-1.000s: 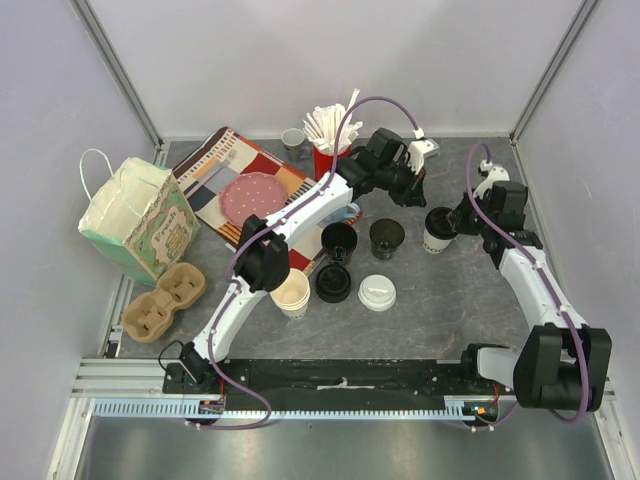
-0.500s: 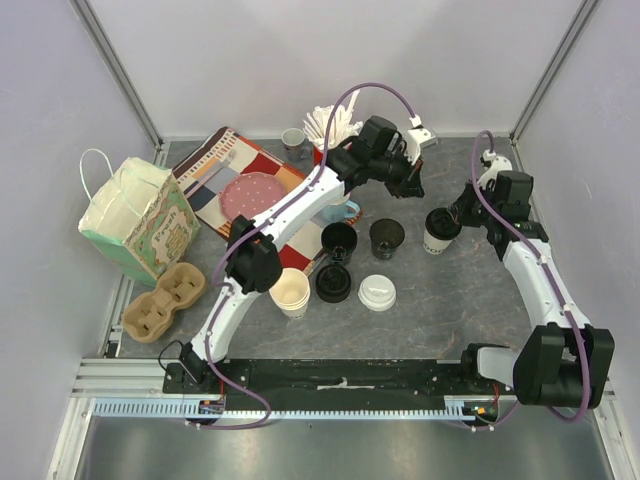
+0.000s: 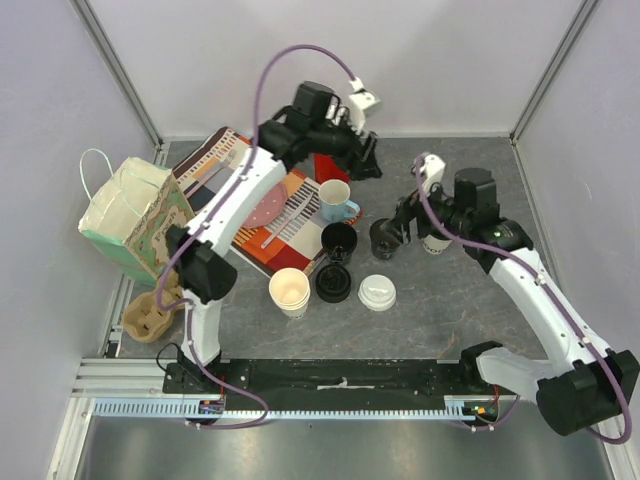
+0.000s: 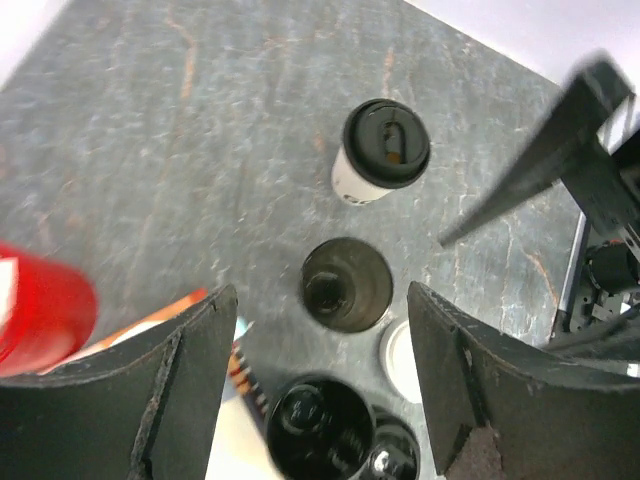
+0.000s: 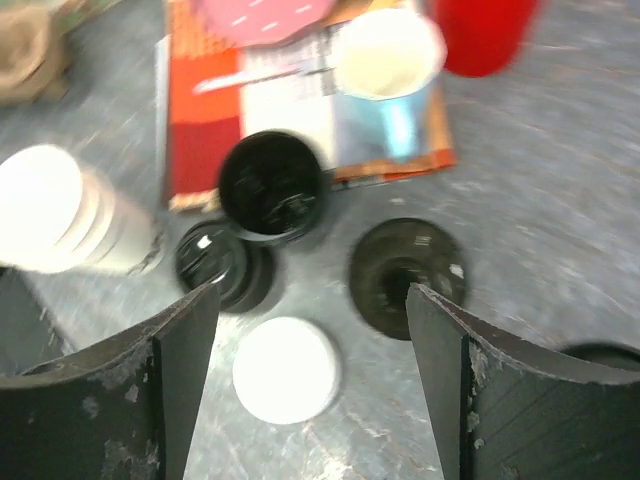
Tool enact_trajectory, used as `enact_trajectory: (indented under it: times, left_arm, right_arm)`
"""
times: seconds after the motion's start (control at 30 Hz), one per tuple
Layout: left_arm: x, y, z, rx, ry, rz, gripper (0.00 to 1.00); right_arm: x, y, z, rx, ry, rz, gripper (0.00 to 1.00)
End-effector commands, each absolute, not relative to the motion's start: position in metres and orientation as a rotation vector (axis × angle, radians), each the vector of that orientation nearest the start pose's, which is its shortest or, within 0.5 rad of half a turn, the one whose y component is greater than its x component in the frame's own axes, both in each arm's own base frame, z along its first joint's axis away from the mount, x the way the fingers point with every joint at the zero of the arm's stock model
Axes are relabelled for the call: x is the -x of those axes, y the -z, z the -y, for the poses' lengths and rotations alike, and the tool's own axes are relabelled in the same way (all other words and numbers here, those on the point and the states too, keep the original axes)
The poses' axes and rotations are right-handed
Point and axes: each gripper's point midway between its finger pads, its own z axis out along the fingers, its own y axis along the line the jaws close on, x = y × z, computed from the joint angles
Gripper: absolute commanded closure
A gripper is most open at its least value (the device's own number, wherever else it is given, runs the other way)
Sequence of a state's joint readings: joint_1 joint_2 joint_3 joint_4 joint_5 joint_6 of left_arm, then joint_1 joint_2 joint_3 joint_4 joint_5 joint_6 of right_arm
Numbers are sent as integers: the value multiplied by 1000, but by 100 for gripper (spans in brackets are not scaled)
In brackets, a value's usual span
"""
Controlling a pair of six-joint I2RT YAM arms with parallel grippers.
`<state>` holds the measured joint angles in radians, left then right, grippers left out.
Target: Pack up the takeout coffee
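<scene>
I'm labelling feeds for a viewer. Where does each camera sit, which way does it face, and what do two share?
Top external: above and behind the bases, looking down on the table; left arm and right arm show.
Left wrist: on the left arm, looking down at the open coffee cup and black-lidded cup; its fingers frame it.
Right wrist: on the right arm, looking down at the open coffee cup and white lid; its fingers show.
Shared: both wrist views show the open coffee cup and white lid.
</scene>
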<state>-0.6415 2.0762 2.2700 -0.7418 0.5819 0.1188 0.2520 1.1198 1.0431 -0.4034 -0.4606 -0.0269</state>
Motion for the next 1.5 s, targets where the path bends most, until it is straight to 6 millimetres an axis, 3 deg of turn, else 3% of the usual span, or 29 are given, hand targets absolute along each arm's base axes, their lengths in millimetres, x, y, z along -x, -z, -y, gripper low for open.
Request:
enact_trajectory:
  times: [0.0,0.03,0.1,0.17,0.2,0.27,0.33,0.4,0.47,0.67,0.83,1.13,1.33,1.47]
  left_arm:
    - [-374,-325,339,-1100,839,-1852,24]
    - [-371,-333,328,-1098,821,-1840,24]
    - [-372,-319,305,-1076,789,-1902,24]
    - [-372,-323,284,-1039,764,-1916,24]
    - [-371,-309,277,-1029,768,-1956,24]
    - [-370,-303,261,-991,760,-1978,24]
    - [-369,-300,254,-976,769,-1985,24]
    - [-368,-296,246,-964,775,-1995,24]
    - [-368,-293,241,-953,778,-2006,24]
    - [-364,-284,238,-953,802,-2022,25]
    - [-363,-281,236,-952,816,-2028,26]
    - [-365,-281,237,-948,826,-2030,27]
    - [-364,-279,237,-953,828,-2030,27]
    - [-363,-279,237,-957,840,-2029,27]
  right_arm:
    - [-247,-235,-206,989,-761,-1843,18]
    - [-241,-230,-211,1047,-755,-1817,19]
    - [-226,-202,-220,1135,-743,-1832,19]
    - [-215,-170,-221,1268,-685,-1833,20]
    - [-206,-158,-225,1339,-671,-1823,21]
    - [-201,-135,-221,1447,-607,-1797,23]
    - [-203,-129,-223,1472,-583,-1755,25]
    - [-204,-122,-225,1482,-577,-1734,40]
    - [-207,-114,-223,1484,-551,-1751,47]
    - [-215,-81,-215,1545,-472,-1837,45]
    - [-206,-70,-217,1607,-502,-1844,42]
    - [-199,-79,-218,1635,-508,-1840,38]
    - [-203,-55,-208,1671,-402,-1930,41]
    - [-204,-56,-212,1680,-399,-1916,45]
